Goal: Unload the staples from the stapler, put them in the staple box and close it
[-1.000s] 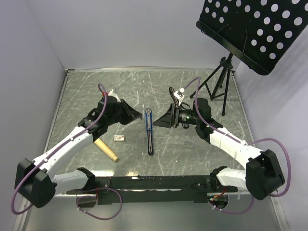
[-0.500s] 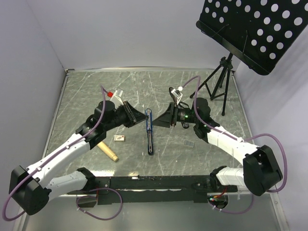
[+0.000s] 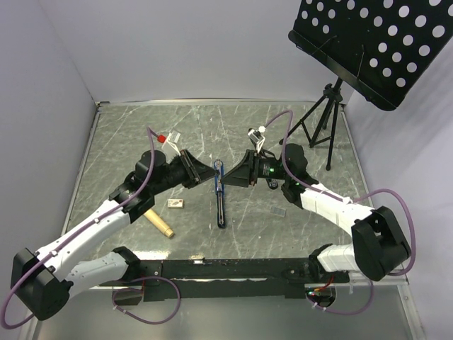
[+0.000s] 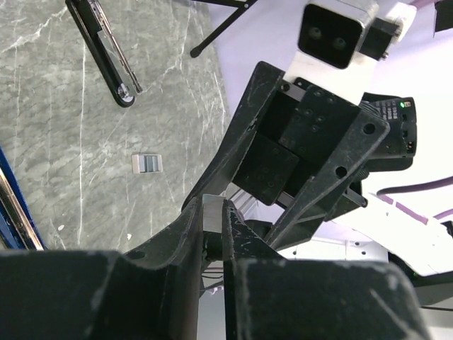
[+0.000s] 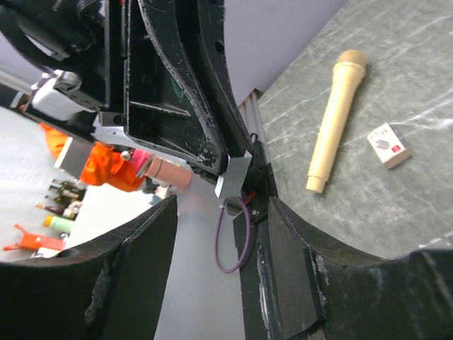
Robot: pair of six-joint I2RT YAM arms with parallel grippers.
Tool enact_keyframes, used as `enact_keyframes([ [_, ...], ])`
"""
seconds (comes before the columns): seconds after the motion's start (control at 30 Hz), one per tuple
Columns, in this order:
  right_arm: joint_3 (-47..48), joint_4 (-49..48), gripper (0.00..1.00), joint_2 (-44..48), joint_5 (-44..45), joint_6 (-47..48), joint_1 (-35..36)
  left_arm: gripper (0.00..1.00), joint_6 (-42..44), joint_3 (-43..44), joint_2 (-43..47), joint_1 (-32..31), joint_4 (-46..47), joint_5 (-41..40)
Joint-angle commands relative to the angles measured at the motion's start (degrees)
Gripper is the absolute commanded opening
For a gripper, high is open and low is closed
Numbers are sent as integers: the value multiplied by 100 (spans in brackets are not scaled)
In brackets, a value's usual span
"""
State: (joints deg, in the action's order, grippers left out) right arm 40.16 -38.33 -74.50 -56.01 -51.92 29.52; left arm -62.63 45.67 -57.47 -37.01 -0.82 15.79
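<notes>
Staples pinched in the left gripper!
Left gripper [image 3: 214, 169] clamps a short silvery-grey strip of staples [image 5: 233, 176] beside the blue stapler's [image 3: 219, 185] far end; right gripper [image 5: 223, 205] faces it, fingers spread. A second strip [image 4: 147, 163] lies on the table [image 3: 141, 134]. The print on the tan-and-white box [image 5: 389, 145] is unreadable.

white arm links [image 3: 85, 230], black joint housings [image 3: 386, 248], purple cables [image 3: 412, 219] looping along both arms.

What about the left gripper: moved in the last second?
Yes. The left gripper, shut on a staple strip, has shifted right toward the blue stapler, which lies where it was.
</notes>
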Motion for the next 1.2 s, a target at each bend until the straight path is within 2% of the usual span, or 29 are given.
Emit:
enact_keyframes([
  [0.0,220,-861,59,-152,-235,-248,80,13,-4,-23,201,-43,337,100],
  [0.33,132,-966,54,-117,-94,-248,177,13,-47,-84,280,-60,398,143],
  [0.7,53,-1168,44,-74,-7,-354,212,13,-74,-155,342,-60,442,161],
  [1.03,18,-1274,42,-126,37,-424,221,13,-214,-269,377,-60,618,249],
  [1.17,-43,-1326,38,-100,55,-433,239,13,-223,-304,395,-69,636,231],
])
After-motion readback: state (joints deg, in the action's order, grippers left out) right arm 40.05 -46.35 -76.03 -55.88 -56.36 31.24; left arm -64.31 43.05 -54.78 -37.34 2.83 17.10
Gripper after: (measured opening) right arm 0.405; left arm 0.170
